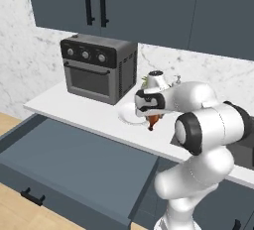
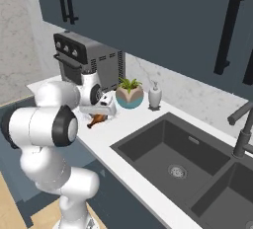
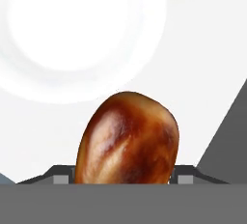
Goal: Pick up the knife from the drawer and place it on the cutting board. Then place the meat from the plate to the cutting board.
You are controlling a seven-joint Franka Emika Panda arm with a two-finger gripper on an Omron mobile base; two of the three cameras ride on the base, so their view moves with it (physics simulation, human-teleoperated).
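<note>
Clearly the second step is in hand: the gripper (image 1: pixel 152 120) has its jaws closed partway on the meat (image 3: pixel 128 138) and holds it off the counter (image 1: pixel 84 112), just beside the plate (image 3: pixel 72 30).

Going left to right with the plate as landmark: well to its left and lower, the drawer (image 1: pixel 64 162) stands pulled out, and the part of its floor in view looks bare. Behind the plate to the left sits a toaster oven (image 1: pixel 98 68). The plate itself is bare white, nothing lying on it. Just to its right the drumstick hangs from the jaws. Further right come a potted plant (image 2: pixel 129 93), a soap bottle (image 2: pixel 155 95) and a dark sink (image 2: pixel 173 159), whose basin holds nothing.

By my judgement, the next move calls for carrying the drumstick away from the plate to the board and lowering it flat there before the jaws let go. I cannot tell where the board and the knife lie.
</note>
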